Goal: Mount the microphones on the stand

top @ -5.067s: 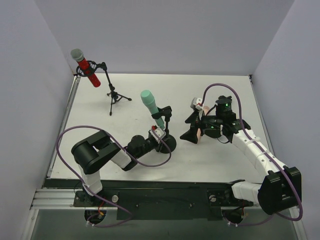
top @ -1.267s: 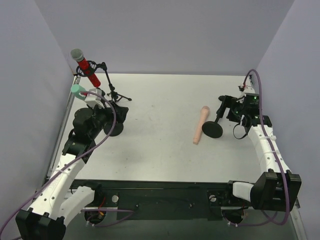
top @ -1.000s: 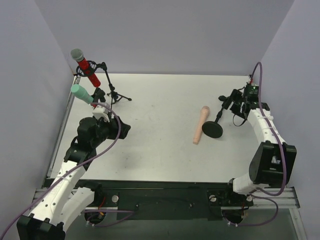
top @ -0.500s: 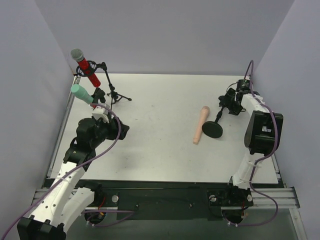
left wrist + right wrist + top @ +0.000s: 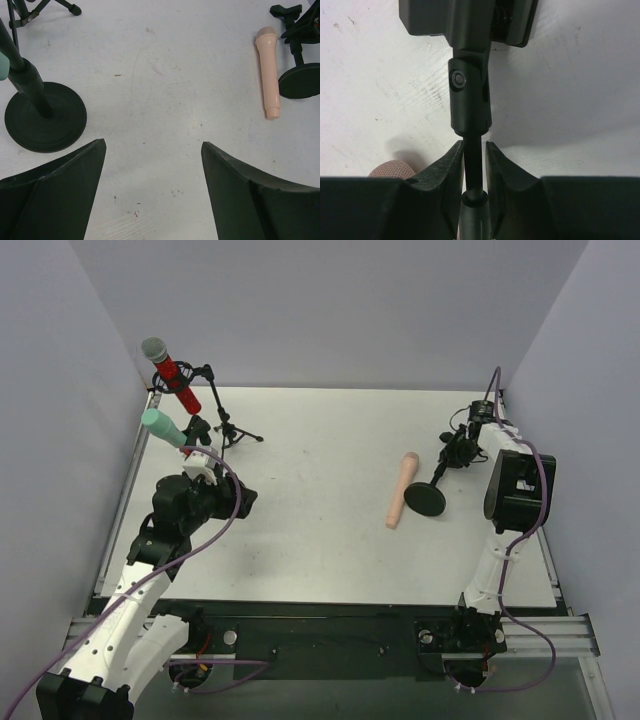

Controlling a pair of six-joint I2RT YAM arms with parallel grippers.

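The red microphone (image 5: 172, 375) sits clipped in a tripod stand (image 5: 225, 425) at the back left. The mint-green microphone (image 5: 160, 425) is held in a round-base stand (image 5: 45, 117) just ahead and left of my left gripper (image 5: 238, 502), which is open and empty (image 5: 152, 145). The peach-pink microphone (image 5: 401, 490) (image 5: 267, 70) lies flat on the table beside a third stand's round base (image 5: 425, 499). My right gripper (image 5: 458, 448) (image 5: 474, 155) is shut on that stand's thin pole (image 5: 472, 150), below its empty clip (image 5: 465, 20). The pink head (image 5: 392, 169) peeks out at the left.
Grey walls close in the white table (image 5: 320, 540) at the back and both sides. My right arm (image 5: 515, 490) stands tall by the right edge. The tripod's legs (image 5: 70, 6) spread near the back left corner.
My right gripper has come down to the third stand, and its jaws have drawn in onto the pole. The left arm has risen and moved left, and the pink microphone has stayed put.
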